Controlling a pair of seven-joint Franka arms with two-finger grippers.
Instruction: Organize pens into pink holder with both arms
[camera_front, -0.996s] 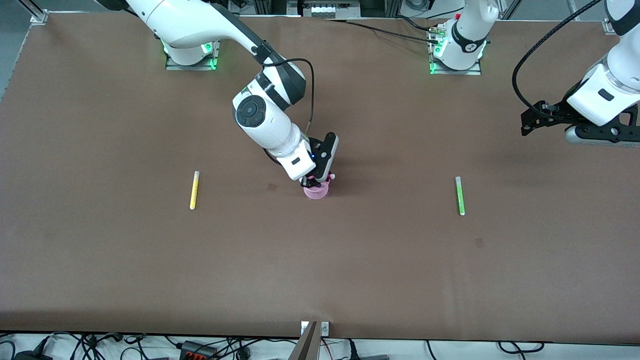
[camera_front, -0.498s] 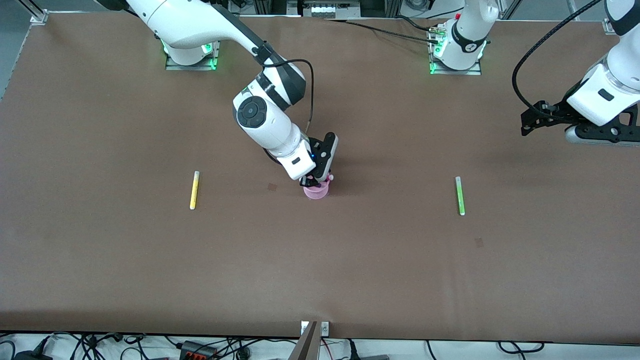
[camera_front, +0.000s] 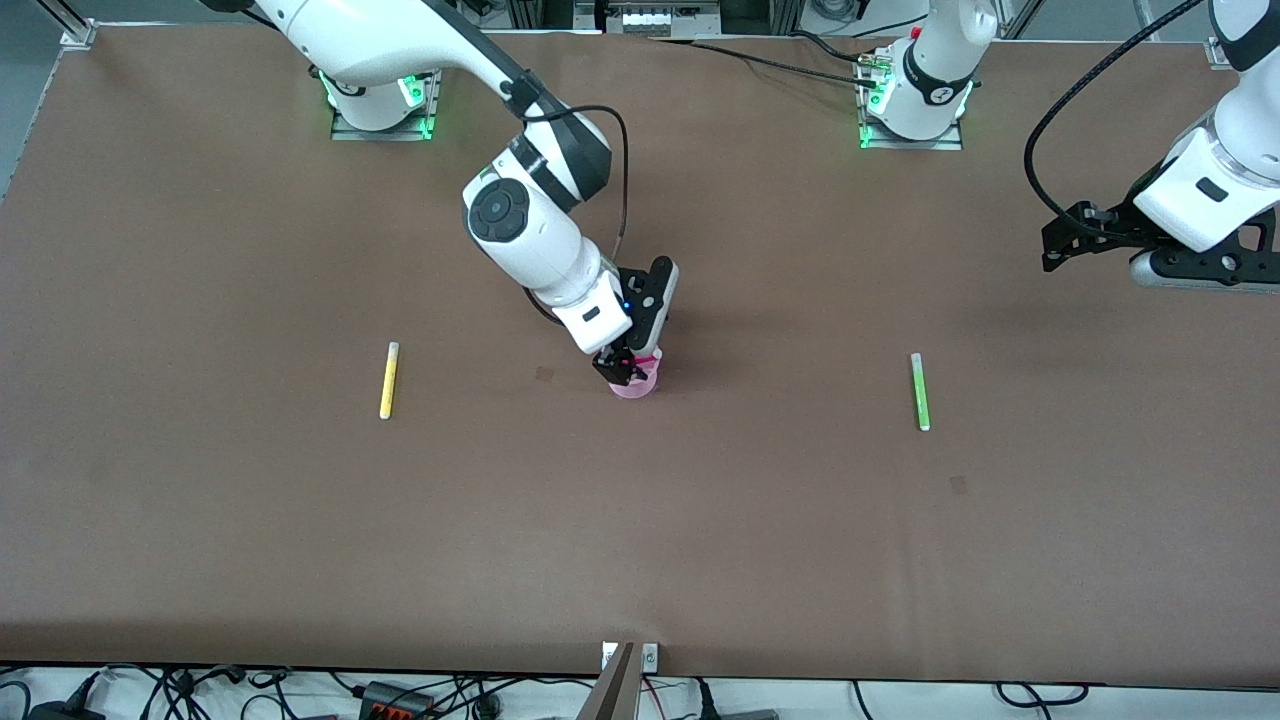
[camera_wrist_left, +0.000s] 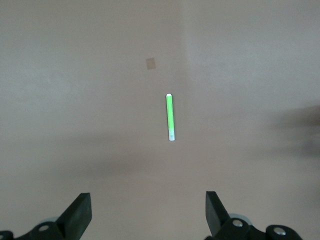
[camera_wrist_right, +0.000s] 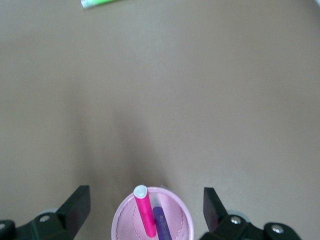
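The pink holder (camera_front: 638, 385) stands mid-table. In the right wrist view the holder (camera_wrist_right: 120, 216) has the magenta pen (camera_wrist_right: 145, 214) and the purple pen (camera_wrist_right: 163, 226) standing in it. My right gripper (camera_front: 622, 368) is just above the holder, open, its jaws (camera_wrist_right: 145, 198) wide on either side of the rim and touching nothing. The yellow pen (camera_front: 388, 380) lies flat toward the right arm's end. The light green pen (camera_front: 919, 391) lies flat toward the left arm's end. My left gripper (camera_front: 1062, 243) waits in the air there, open and empty (camera_wrist_left: 147, 199), with the green pen (camera_wrist_left: 170, 117) below it.
The brown table (camera_front: 640, 540) has a small dark patch (camera_front: 544, 374) beside the holder and another (camera_front: 958, 485) nearer the front camera than the green pen. One end of the green pen (camera_wrist_right: 97, 2) shows in the right wrist view.
My right arm's wrist has shifted a little above the holder, and the gripper now covers the holder's rim on the right arm's side. The left arm and the loose pens have not moved.
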